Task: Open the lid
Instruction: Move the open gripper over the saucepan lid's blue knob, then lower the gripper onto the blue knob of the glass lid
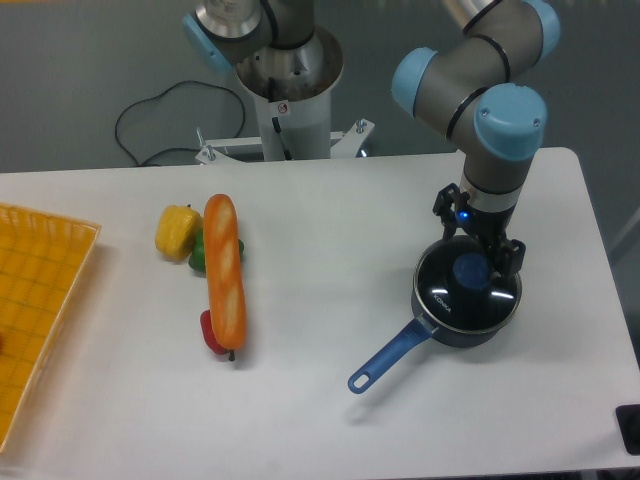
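Note:
The lid (462, 295), a clear glass disc with a metal rim and small white lettering, sits closed on the dark blue saucepan (440, 322) at the right of the table. Its blue knob (468, 270) is at the centre. My gripper (480, 246) hangs straight down over the far side of the lid. Its two black fingers are spread wider than the knob, one (447, 222) at the pan's back left and the other at the knob's right. It is open and holds nothing. I cannot tell whether the fingertips touch the glass.
The saucepan's long blue handle (385, 359) points toward the front left. A baguette (224, 271) lies with a yellow pepper (176, 230), a green pepper and a red one at centre left. A yellow basket (35, 300) is at the left edge.

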Action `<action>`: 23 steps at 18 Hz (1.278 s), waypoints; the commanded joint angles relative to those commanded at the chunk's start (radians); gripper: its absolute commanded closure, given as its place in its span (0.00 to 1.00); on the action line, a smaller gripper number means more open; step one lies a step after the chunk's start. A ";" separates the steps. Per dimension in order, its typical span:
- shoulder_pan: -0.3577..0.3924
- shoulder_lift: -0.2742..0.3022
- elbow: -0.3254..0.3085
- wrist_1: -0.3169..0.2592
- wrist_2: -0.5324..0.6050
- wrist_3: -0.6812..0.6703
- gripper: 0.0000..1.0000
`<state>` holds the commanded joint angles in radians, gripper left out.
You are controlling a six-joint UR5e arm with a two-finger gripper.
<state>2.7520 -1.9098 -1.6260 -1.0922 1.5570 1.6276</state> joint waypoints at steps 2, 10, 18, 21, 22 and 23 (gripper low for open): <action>0.000 0.000 0.002 0.000 -0.002 0.000 0.00; -0.014 -0.021 0.012 0.012 -0.002 -0.038 0.00; -0.017 -0.054 0.028 0.012 0.003 -0.054 0.00; -0.017 -0.055 0.028 0.012 0.003 -0.052 0.00; -0.017 -0.057 0.028 0.014 0.002 -0.052 0.00; -0.017 -0.058 0.028 0.014 0.003 -0.051 0.00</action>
<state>2.7351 -1.9681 -1.5984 -1.0784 1.5600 1.5769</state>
